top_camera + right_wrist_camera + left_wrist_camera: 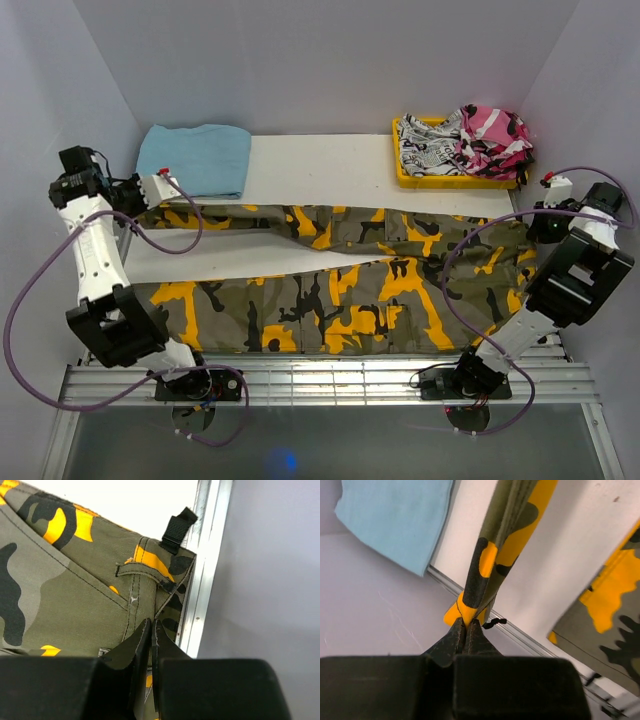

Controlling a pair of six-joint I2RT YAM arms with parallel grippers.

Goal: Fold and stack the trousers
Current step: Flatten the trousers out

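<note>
**Surface** (pixel 330 165): white. It carries the trousers (pixel 330 300), spread across nearly its whole width. The waist is at the right and both legs run left, with a bare wedge between them. The near leg lies flat along the front edge. The far leg is narrowed and partly twisted.

**Other items:** a light blue cloth (pixel 195 158) lies folded at the far left corner, just beside the end of the far leg. A yellow tray (pixel 398 150) at the far right holds a printed garment (pixel 428 150) and a pink garment (pixel 495 140).

**Left hand** (pixel 467 626): clenched on the hem of the far leg at the surface's left edge, with the cloth bunched between its tips.

**Right hand** (pixel 151 626): clenched on the far waistband corner at the right edge, near a black strap tab (pixel 179 527).

**Assessment:** the far leg is still being spread out flat, and no fold is made yet.

**Recommendation:**
- Raise both hands together, only enough to clear the cloth.
- Keep the leg taut between them.
- Lay it out flat, then fold it squarely onto the near leg, hems and side seams matched.

**Risks:** the hem pinch is thin and may slip, and the twist may land as a crease.
</note>
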